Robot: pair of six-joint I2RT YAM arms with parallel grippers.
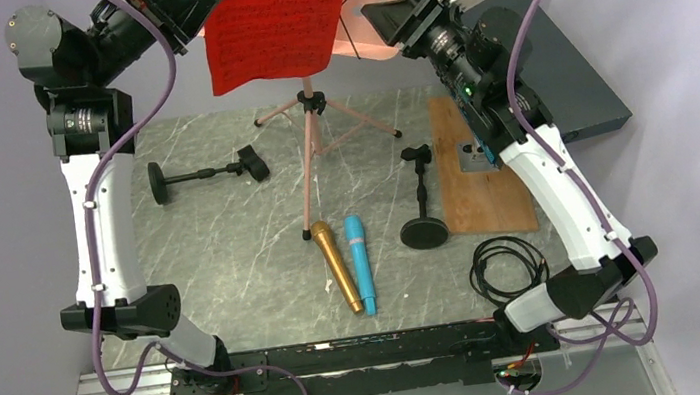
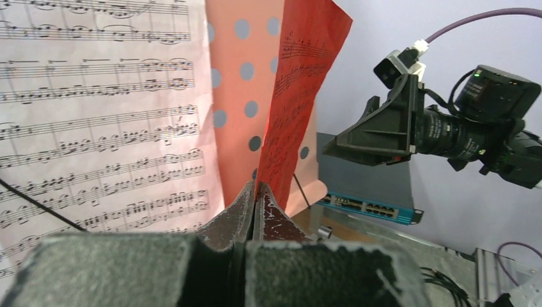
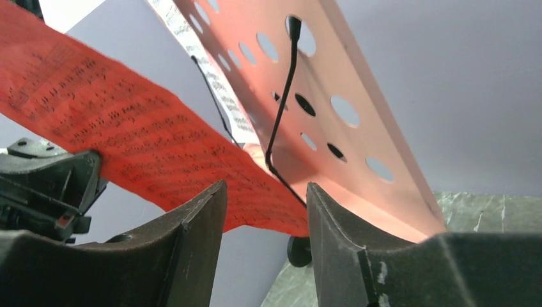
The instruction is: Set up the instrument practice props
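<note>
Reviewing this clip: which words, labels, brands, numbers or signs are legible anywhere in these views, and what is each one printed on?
No word, brand or number can be read in any view.
white page: staves and notes only, no legible wording.
red page: music notation, any lettering too blurred to read.
dark-teal box: a row of ports, no readable label.
grey piece on the wooden board: marks too small to read.

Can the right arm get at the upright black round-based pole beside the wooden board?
Probably yes: the right gripper has open jaws, and the upright black round-based pole stands on that arm's side, beside the plain wooden board, with nothing over it.
</note>
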